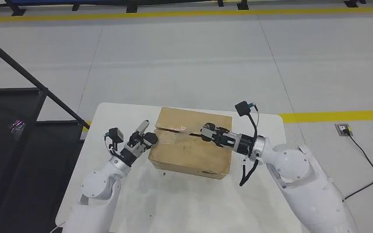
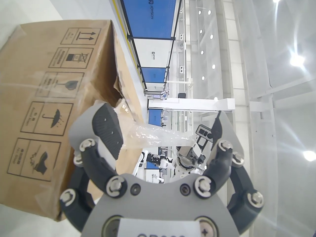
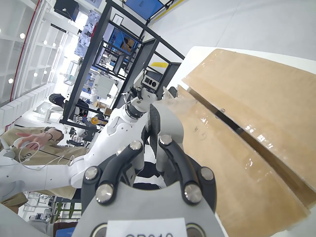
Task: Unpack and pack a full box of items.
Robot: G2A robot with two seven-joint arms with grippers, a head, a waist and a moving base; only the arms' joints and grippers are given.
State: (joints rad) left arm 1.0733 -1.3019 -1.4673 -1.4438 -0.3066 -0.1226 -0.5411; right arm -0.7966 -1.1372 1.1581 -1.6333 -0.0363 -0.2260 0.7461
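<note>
The cardboard box (image 1: 189, 152) sat in the middle of the white surface (image 1: 192, 198), resting flat with its top flaps folded down. The two flaps did not quite meet, and a dark slit ran along the seam between them. Glossy clear tape lay along that seam and down over the end of the box on the robot's left, the end with a column of handling symbols printed on it. At the upper edge of that end the cardboard was torn and ragged. A crumpled strip of clear tape (image 2: 158, 136) had come away from the box there and stretched over the box top to the right end effector's closed fingers.

The left end effector (image 2: 161, 124) hung right at that end of the box, level with its top edge, with its fingers spread wide apart. The loose strip ran beyond them to the right end effector, starting beside the pad (image 2: 107, 127) nearest the box. I could not tell whether the strip was actually stuck to either pad.

The right end effector (image 1: 205, 131) was over the top of the box, low above the flap beside the seam and pointing along it towards the torn end. Its fingers were pressed together, and I could not make out whether they touched the cardboard. The two end effectors were well apart, with most of the box top between them.
</note>
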